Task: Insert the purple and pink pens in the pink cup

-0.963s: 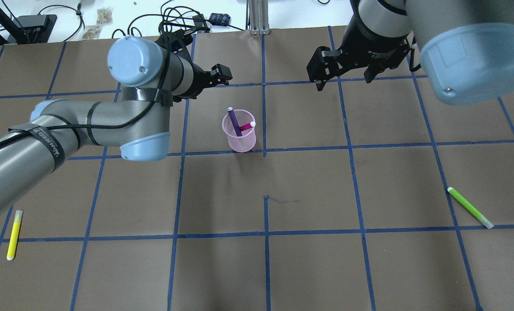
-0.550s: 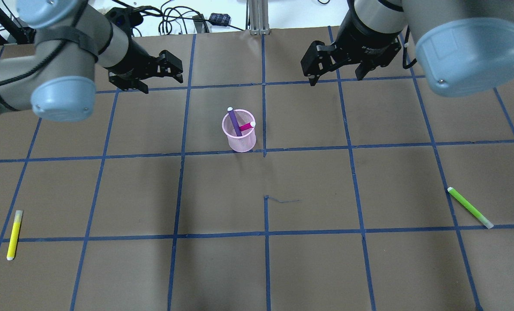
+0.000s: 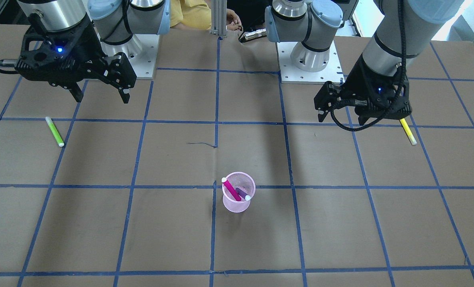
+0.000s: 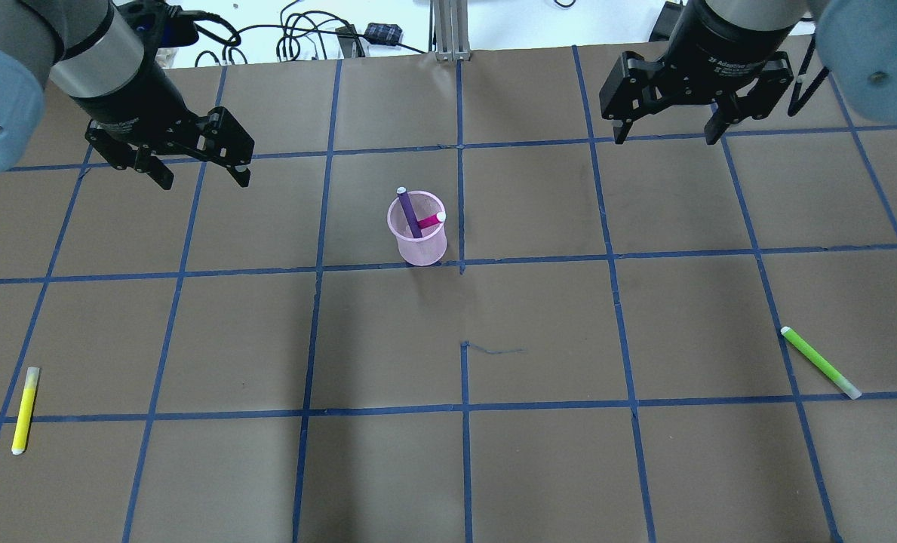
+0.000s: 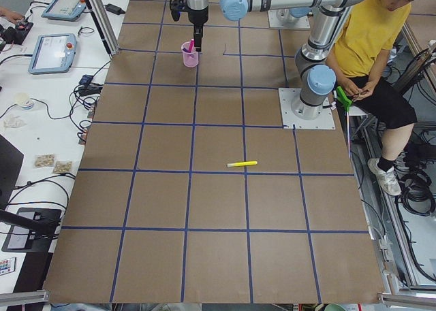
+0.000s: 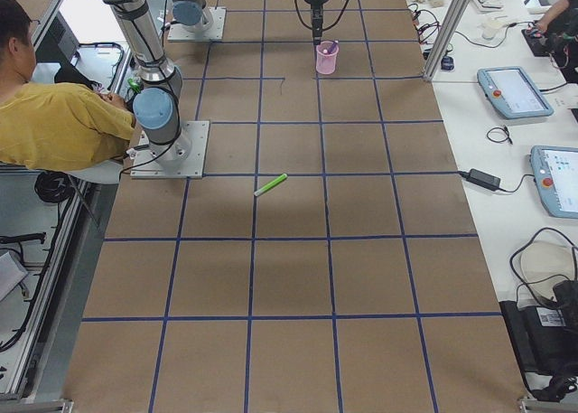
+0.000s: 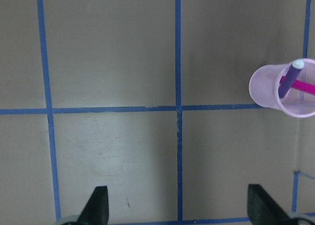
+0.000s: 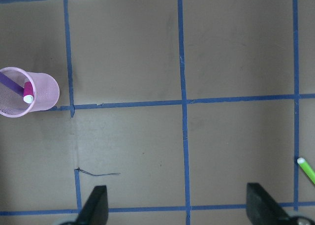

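Observation:
The pink mesh cup (image 4: 419,245) stands upright near the table's middle. The purple pen (image 4: 409,213) and the pink pen (image 4: 431,221) both stand tilted inside it. The cup also shows in the front view (image 3: 238,201), the left wrist view (image 7: 268,89) and the right wrist view (image 8: 42,94). My left gripper (image 4: 205,179) hovers open and empty, well to the left of the cup. My right gripper (image 4: 665,138) hovers open and empty, far to the right of the cup and beyond it. Both show in the front view, the left (image 3: 342,119) and the right (image 3: 102,99).
A yellow pen (image 4: 24,409) lies at the near left of the table. A green pen (image 4: 820,362) lies at the near right. A person in a yellow shirt (image 5: 368,45) sits behind the robot bases. Cables and devices lie past the table's far edge.
My left arm has swung away from the cup to the left, its gripper now pointing down. My right gripper has moved right. The cup and both pens have not moved.

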`<state>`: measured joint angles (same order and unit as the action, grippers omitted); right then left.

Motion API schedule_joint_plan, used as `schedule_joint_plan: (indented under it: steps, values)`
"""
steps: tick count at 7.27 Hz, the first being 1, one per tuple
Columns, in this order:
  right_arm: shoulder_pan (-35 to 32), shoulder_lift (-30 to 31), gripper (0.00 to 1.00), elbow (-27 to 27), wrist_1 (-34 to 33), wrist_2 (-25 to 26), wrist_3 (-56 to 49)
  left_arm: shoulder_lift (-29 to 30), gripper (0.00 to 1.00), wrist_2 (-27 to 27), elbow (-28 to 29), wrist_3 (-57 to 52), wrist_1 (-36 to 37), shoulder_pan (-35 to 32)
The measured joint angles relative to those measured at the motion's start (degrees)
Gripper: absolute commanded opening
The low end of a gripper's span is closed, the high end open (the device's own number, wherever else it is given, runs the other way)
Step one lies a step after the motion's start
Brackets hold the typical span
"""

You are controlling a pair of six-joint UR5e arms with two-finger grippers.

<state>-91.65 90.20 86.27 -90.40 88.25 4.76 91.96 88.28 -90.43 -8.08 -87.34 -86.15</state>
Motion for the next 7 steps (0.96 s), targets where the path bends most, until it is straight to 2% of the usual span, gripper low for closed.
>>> schedule_joint_plan:
  steps: [2, 7]
  values:
    - [-0.24, 0.68, 1.0, 0.05, 1.29, 1.5, 0.58, -0.49, 1.0, 1.23, 0.85, -0.53, -0.4, -2.31]
    - [-0.37, 0.77, 1.0, -0.06, 0.86, 1.7, -0.26, -3.33, 1.0, 1.97, 2.7, -1.74, -4.13, -3.18]
